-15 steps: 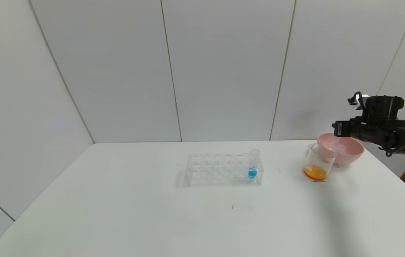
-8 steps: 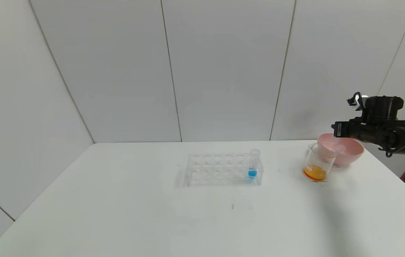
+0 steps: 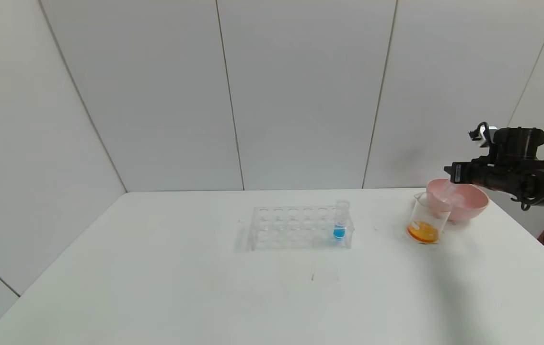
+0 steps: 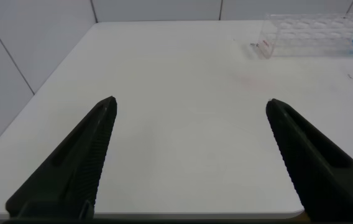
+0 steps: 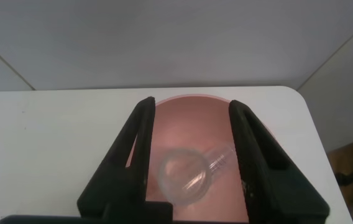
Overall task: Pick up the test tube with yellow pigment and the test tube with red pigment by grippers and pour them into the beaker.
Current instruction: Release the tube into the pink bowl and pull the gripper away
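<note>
The black two-fingered right gripper (image 5: 192,155) is seen parted above the round pink bowl (image 5: 192,124), an empty clear tube (image 5: 192,174) lying loose below its fingers. The clear glass beaker (image 3: 426,218), holding orange liquid, stands just beside. The left gripper (image 4: 189,155) is held wide.

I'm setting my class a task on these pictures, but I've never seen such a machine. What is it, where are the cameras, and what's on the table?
It is a robot with two arms. One picture looks down from its head; the others look out from each wrist. On the white table stand a clear rack with a blue-liquid tube, a beaker of orange liquid and a pink bowl. The right gripper hangs open above the bowl, an empty clear tube loose beneath it. The left gripper waits open, holding nothing.
</note>
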`<action>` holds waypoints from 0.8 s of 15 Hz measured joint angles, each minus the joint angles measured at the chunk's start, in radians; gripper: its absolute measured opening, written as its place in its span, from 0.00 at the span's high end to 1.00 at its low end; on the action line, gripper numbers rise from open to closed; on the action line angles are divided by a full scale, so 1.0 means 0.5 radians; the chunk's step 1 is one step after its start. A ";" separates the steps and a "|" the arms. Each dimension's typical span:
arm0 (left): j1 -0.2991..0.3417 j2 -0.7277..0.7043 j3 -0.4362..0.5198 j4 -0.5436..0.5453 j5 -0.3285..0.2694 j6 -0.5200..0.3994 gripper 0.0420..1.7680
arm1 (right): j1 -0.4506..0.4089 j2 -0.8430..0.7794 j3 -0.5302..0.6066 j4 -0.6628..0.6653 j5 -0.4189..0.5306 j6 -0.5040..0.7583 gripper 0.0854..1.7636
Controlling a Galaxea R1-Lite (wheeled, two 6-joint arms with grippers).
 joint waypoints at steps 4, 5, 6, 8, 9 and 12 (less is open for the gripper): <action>0.000 0.000 0.000 0.000 0.000 -0.001 0.03 | -0.006 -0.015 0.003 -0.002 0.001 0.001 0.32; 0.000 0.000 0.000 0.000 0.000 -0.001 0.03 | -0.006 -0.019 0.004 -0.002 0.001 0.003 0.28; 0.000 0.000 0.000 0.000 0.000 -0.001 0.03 | -0.005 -0.028 0.005 -0.001 -0.003 0.005 0.25; 0.000 0.000 0.000 0.000 0.000 -0.001 0.03 | -0.003 -0.069 0.032 -0.001 -0.007 0.009 0.20; 0.000 0.000 0.000 0.000 0.000 -0.001 0.03 | -0.002 -0.105 0.062 0.000 -0.007 0.011 0.18; 0.000 0.000 0.000 0.000 0.000 0.000 0.03 | 0.027 -0.281 0.233 -0.005 -0.002 0.057 0.14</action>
